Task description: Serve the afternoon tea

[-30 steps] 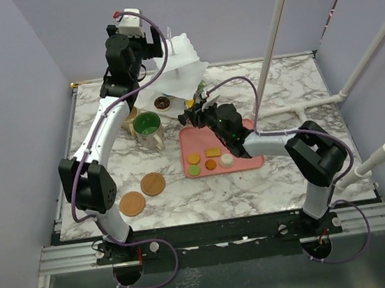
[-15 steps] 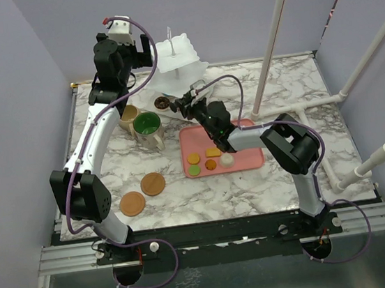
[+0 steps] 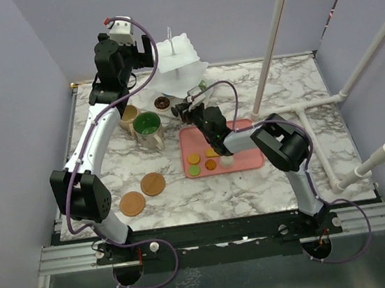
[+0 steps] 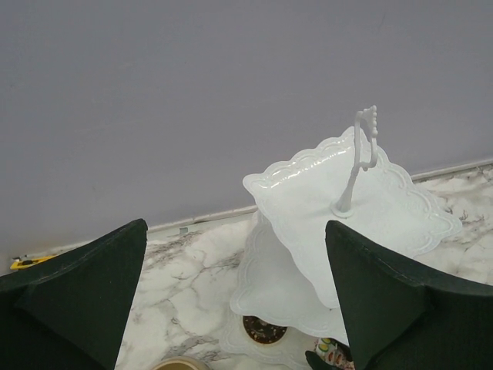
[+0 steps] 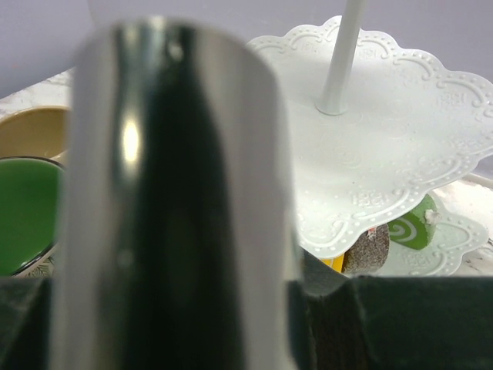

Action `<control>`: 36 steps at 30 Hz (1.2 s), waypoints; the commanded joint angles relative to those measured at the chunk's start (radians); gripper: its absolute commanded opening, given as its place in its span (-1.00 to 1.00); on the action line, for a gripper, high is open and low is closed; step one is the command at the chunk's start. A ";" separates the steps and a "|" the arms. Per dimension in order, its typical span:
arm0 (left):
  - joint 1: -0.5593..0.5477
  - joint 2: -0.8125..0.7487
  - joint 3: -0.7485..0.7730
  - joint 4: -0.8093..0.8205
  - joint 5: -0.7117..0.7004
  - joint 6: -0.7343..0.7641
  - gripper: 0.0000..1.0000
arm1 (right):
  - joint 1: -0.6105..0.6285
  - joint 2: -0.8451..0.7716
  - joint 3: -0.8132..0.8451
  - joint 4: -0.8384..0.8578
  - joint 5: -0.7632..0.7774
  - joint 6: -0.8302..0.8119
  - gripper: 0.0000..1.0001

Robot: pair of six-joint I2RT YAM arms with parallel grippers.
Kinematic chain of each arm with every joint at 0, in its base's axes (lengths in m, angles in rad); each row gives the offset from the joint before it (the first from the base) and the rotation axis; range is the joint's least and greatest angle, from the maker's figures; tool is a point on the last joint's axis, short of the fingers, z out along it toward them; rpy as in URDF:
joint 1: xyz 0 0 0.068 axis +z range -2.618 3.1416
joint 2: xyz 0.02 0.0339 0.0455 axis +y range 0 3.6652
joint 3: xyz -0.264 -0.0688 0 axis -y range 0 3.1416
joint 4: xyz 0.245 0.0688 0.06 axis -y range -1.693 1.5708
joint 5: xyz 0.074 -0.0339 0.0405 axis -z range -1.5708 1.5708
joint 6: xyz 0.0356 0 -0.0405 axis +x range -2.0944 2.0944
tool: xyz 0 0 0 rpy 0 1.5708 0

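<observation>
Now 2 mugs [image 3: 147, 126] [image 3: 129, 114], 2 coasters [image 3: 152, 184] [image 3: 132, 203], left end effector [image 4: 235, 225] wide, right end effector [image 3: 190, 109] gripping tongs [image 5: 177, 193]

Left end effector [image 4: 235, 228] raised high, jaws wide; right end effector [image 3: 186, 107] low, reaching forward, jaws narrowed

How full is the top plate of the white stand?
Empty. The top plate is bare white all over in the left wrist view.

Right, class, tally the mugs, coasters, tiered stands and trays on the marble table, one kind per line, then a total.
Mugs: 2
Wooden coasters: 2
Tiered stands: 1
Pink trays: 1
Total: 6
</observation>
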 commanded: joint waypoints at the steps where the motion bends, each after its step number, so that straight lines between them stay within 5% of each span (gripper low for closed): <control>1: 0.005 -0.011 -0.001 0.007 0.033 -0.016 0.99 | 0.000 0.029 0.027 0.033 0.037 0.002 -0.44; 6: 0.005 -0.005 0.009 0.008 0.051 -0.028 0.98 | 0.000 0.018 0.010 0.012 0.040 0.036 -0.07; 11: 0.004 -0.004 0.015 0.010 0.059 -0.057 0.98 | 0.000 0.002 -0.012 0.020 0.050 0.037 0.08; 36: 0.004 -0.026 0.014 0.012 0.079 -0.089 0.98 | 0.046 -0.280 -0.305 0.075 0.091 0.046 0.11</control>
